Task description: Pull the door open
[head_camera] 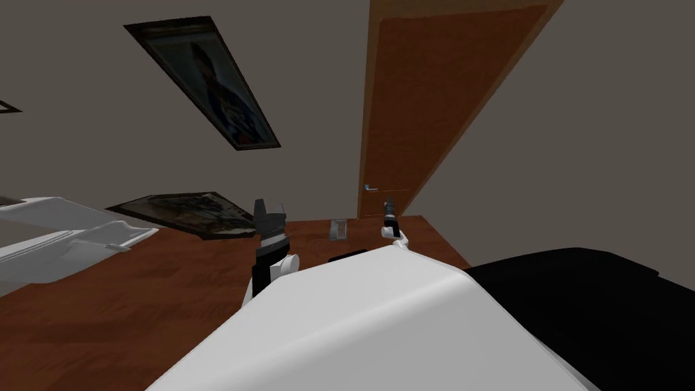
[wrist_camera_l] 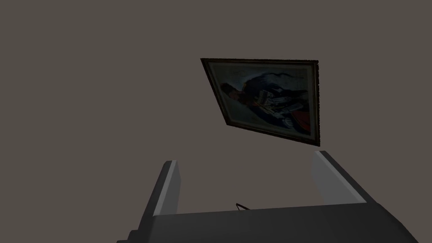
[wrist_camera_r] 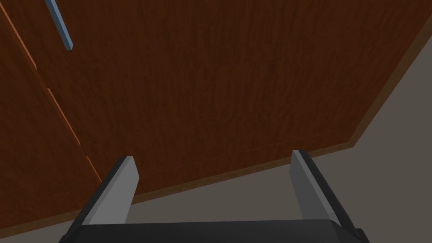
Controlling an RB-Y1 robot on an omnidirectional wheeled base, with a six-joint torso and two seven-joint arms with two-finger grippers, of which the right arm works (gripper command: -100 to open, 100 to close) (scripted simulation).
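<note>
A brown wooden door (head_camera: 434,102) stands shut in its lighter frame ahead of me. Its small metal lever handle (head_camera: 370,187) sits low on the door's left edge. My right gripper (head_camera: 389,203) is raised just right of and below that handle, not touching it. In the right wrist view the gripper (wrist_camera_r: 215,168) is open and faces the door panel (wrist_camera_r: 211,84). The bluish-grey lever (wrist_camera_r: 59,25) lies well off beyond one finger. My left gripper (head_camera: 268,207) is held up to the left, and in its wrist view it (wrist_camera_l: 247,168) is open and holds nothing.
The floor (head_camera: 136,299) is brown wood. White furniture (head_camera: 61,237) stands at the left, and a framed picture (head_camera: 183,212) lies low by the wall. A small grey grille (head_camera: 338,229) sits near the door's foot. A black area (head_camera: 597,305) lies at the right.
</note>
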